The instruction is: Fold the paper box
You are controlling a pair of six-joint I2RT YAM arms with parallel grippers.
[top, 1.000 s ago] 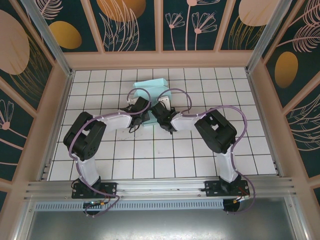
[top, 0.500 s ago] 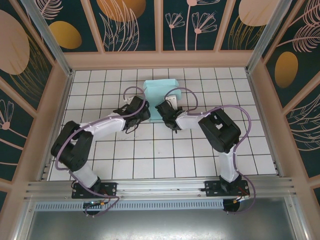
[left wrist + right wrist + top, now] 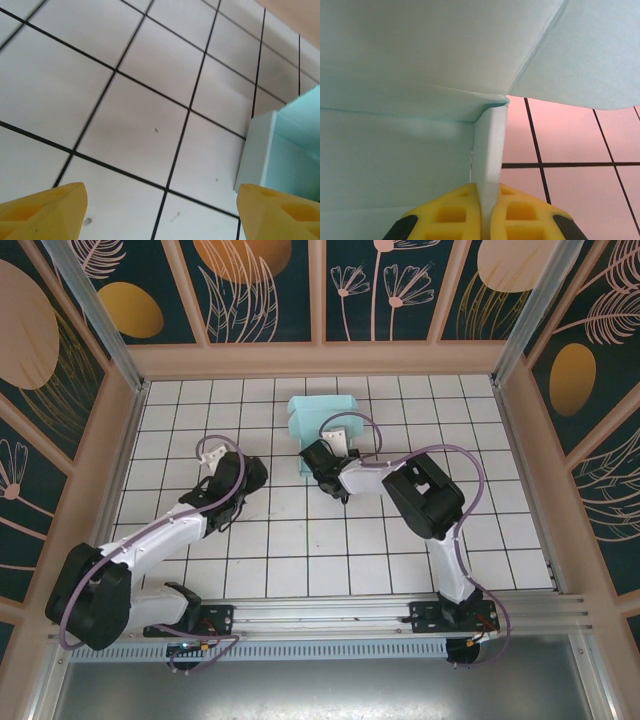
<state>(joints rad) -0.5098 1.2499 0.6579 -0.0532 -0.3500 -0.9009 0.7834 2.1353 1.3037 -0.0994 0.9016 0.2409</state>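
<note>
Where the right gripper (image 3: 485, 212) shows in its wrist view, both yellow pads (image 3: 455, 215) are pressed together on one thin upright wall of the paper box (image 3: 410, 65). They are clamped on card with no gap showing. That wall runs up from the pads to a crease where a broad panel folds over above. A second flap hangs to the right, with the tiled table (image 3: 570, 145) visible under it.

Left gripper (image 3: 160, 210): the yellow fingertips (image 3: 45, 210) sit at opposite bottom corners of its wrist view, spread wide, with nothing between them but bare tile. A corner of the paper box shows at the right edge of that view.

From the top camera, the paper box (image 3: 322, 418) sits far-centre on the table, pale mint, partly folded. The right gripper is at its near edge, arm bent back to its base at near right. The left gripper (image 3: 243, 476) is left of the paper box and apart from it, arm stretched low toward its base at near left.
</note>
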